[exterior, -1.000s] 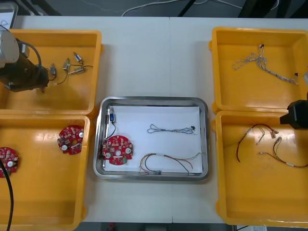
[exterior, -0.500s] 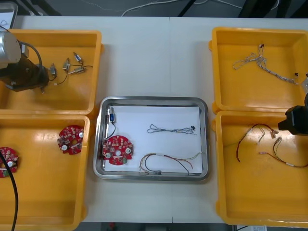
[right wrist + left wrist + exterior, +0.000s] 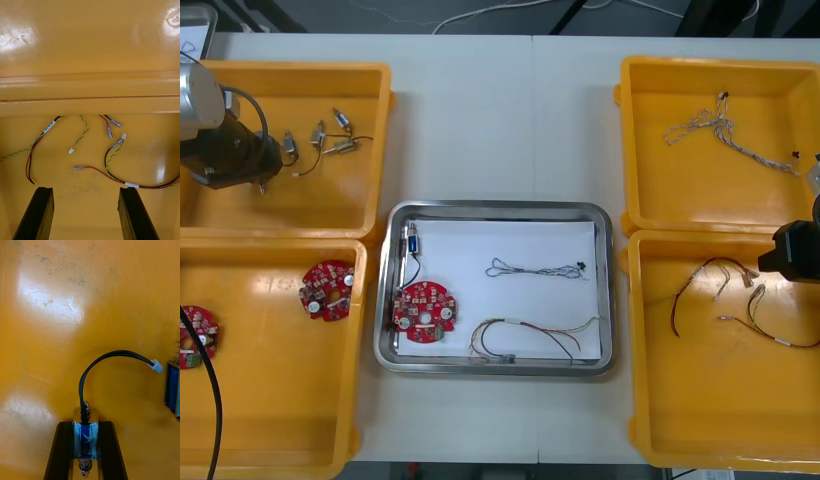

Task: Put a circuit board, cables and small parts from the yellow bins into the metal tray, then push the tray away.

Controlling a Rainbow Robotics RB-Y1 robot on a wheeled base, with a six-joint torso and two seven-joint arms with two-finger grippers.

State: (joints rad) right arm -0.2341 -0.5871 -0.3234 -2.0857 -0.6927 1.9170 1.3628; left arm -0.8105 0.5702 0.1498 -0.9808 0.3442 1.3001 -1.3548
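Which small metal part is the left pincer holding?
The blue-wrapped part with the black lead, clamped in the left pincer over the far-left yellow bin; the other parts lie loose there.

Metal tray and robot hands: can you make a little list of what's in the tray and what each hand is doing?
tray: metal tray holds circuit board, small metal part, blue and white cable, red and yellow cable
left gripper: shut on a wired metal part, over far left bin
right gripper: open, over loose cables in near right bin
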